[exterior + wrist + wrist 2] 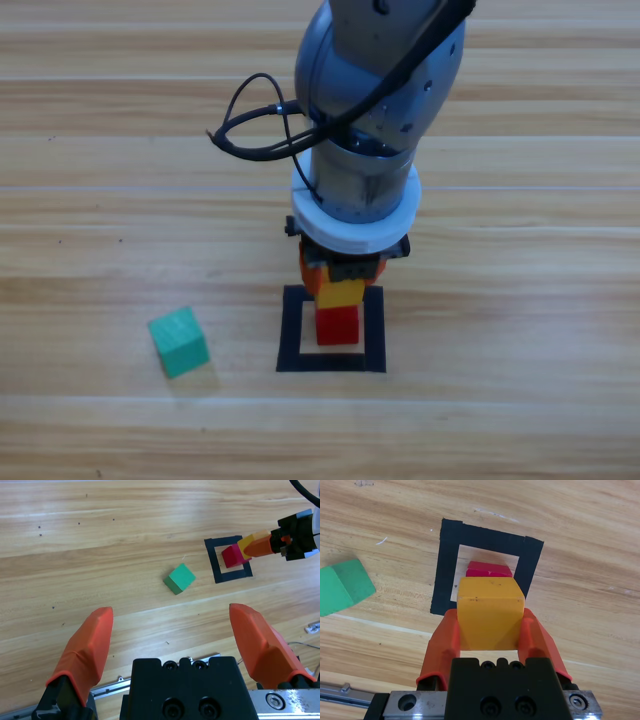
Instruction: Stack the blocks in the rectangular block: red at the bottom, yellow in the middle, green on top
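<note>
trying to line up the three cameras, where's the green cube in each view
High view: the green cube lies lower left on the table, left of the black tape square.
Left wrist view: the cube is just right of centre, left of and below the square.
Right wrist view: the cube is cut by the left edge, left of the square.
Shared landmark: the tape square with the red cube inside.
</note>
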Controlling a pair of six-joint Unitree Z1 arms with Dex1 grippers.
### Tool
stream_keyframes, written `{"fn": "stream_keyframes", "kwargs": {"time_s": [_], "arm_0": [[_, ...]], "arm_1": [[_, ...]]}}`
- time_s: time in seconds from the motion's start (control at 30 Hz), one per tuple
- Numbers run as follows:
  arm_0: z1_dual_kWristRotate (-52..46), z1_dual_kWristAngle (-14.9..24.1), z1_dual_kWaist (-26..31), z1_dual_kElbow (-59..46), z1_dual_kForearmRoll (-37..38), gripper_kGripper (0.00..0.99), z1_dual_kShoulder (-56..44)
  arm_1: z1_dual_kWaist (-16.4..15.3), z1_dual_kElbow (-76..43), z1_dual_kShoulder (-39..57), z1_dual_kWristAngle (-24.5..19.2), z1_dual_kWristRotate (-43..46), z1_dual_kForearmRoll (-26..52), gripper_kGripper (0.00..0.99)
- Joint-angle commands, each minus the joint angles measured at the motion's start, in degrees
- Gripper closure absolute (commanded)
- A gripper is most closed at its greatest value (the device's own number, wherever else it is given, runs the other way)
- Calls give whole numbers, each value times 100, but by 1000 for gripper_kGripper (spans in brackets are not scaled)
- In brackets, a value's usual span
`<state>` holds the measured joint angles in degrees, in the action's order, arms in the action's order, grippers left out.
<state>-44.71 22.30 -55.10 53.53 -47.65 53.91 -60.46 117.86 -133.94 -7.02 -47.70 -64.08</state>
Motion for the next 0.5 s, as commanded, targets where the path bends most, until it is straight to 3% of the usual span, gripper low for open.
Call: {"fn": "stream_keyframes", "kwargs": {"time_s": [0.03,0.37,0.4,0.47,0.5], "arm_0": [[50,-68,-45,-150,89,4,15],[50,-76,-45,-176,107,4,6],[50,-76,-45,-176,107,4,6],[50,-76,-45,-176,107,4,6],[50,-76,-45,-176,107,4,6]], "arm_1": [[-159,27,-413,-1,-29,-96,923],[-159,97,-536,-10,-29,-122,912],[-159,115,-545,-10,-20,-122,872],[-159,132,-545,-27,-29,-140,666],[-159,159,-545,-54,-29,-175,341]]}}
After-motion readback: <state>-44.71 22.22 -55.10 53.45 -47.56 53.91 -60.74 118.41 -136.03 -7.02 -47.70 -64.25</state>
